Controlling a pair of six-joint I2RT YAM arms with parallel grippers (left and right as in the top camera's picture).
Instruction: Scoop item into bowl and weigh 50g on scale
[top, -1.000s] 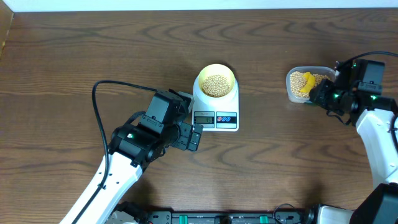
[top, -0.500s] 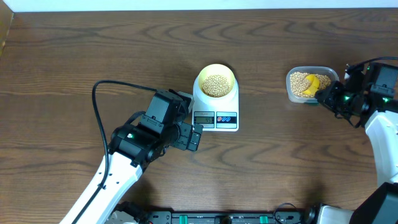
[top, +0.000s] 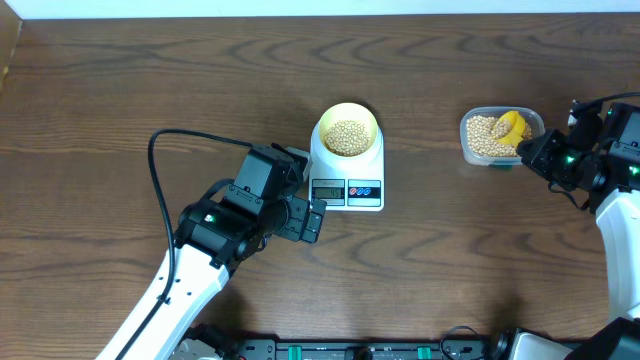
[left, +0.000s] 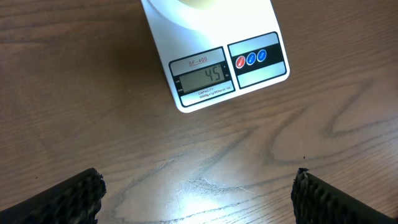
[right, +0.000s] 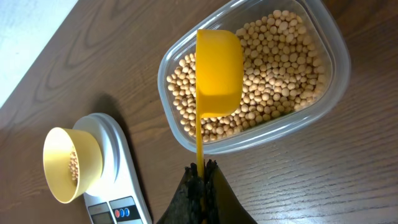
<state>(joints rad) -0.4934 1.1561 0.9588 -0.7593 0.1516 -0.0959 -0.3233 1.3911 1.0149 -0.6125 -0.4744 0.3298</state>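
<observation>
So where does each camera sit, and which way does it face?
Overhead: above the table, looking down; both arms, scale, bowl and tub show.
Left wrist: on the left arm, facing down at the scale's display; the open left pincer at the bottom corners.
Right wrist: on the right arm, looking along the shut right pincer, which holds a scoop over the beans.
Shared: the scale, in all three.

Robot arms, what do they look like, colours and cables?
Both arms have white tube links and black boxy wrist housings: left arm, right arm. Small green lights glow on the housings. A black cable loops off the left arm. The fingers are black with textured pads.
</observation>
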